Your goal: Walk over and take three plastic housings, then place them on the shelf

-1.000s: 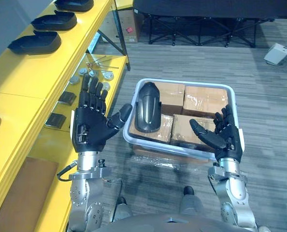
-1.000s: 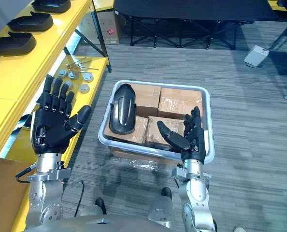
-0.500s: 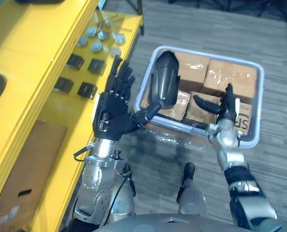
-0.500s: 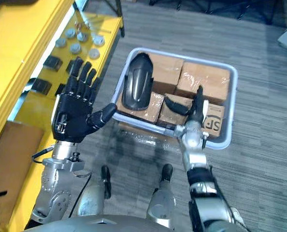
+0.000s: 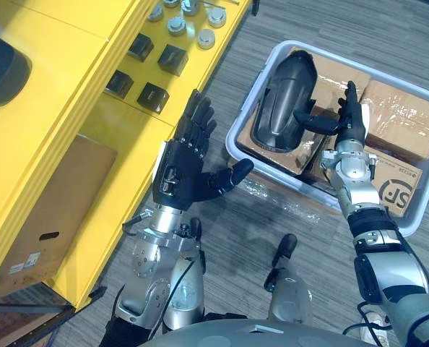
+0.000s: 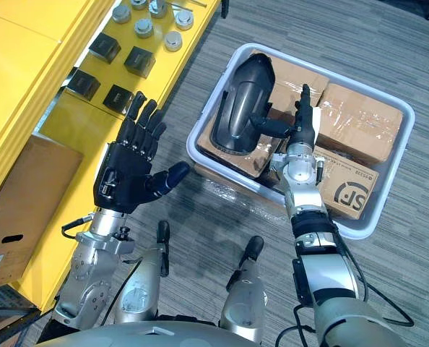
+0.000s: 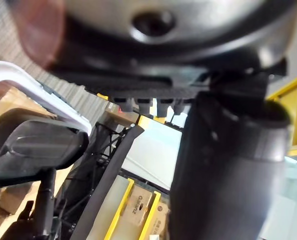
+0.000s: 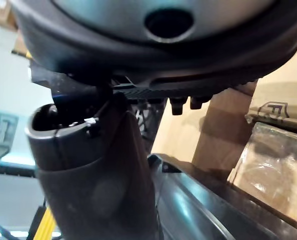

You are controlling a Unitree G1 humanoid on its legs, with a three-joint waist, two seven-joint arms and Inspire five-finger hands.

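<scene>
Housing (image 5: pixel 283 97) is lying in the bin (image 6: pixel 194 153), on top of the cardboard boxes (image 5: pixel 402 119). It is running along the bin's edge nearest the shelf (image 5: pixel 70 108), with its narrower rounded end pointing at the bin's far edge. It is dark and glossy, and nothing is gripping it.

Right robot hand (image 5: pixel 347 130) is hovering over the middle of the bin, just beside the housing. Its fingers are pointing straight at the far edge and its thumb is sticking out sideways over the housing's side. The hand is open and holding nothing. Can't tell whether the thumb tip is touching the housing. The right wrist view is showing the housing's dark surface just past the thumb, with a film-wrapped box beside it.

Left robot hand (image 5: pixel 182 170) is hanging over the grey floor (image 5: pixel 250 231), between the shelf's lower deck and the bin's near corner on that side. Its fingers are spread and straight, and its thumb is pointing toward the bin. It is also open and empty.

Second housing (image 5: pixel 1 72) is sitting on the shelf's top deck, partway along the deck, well apart from the bin. The lower deck is carrying small black blocks (image 5: pixel 153 94) and round metal parts (image 5: pixel 177 25) toward its far end. A brown carton (image 5: pixel 52 210) is sitting lower in the shelf, under the top deck.
</scene>
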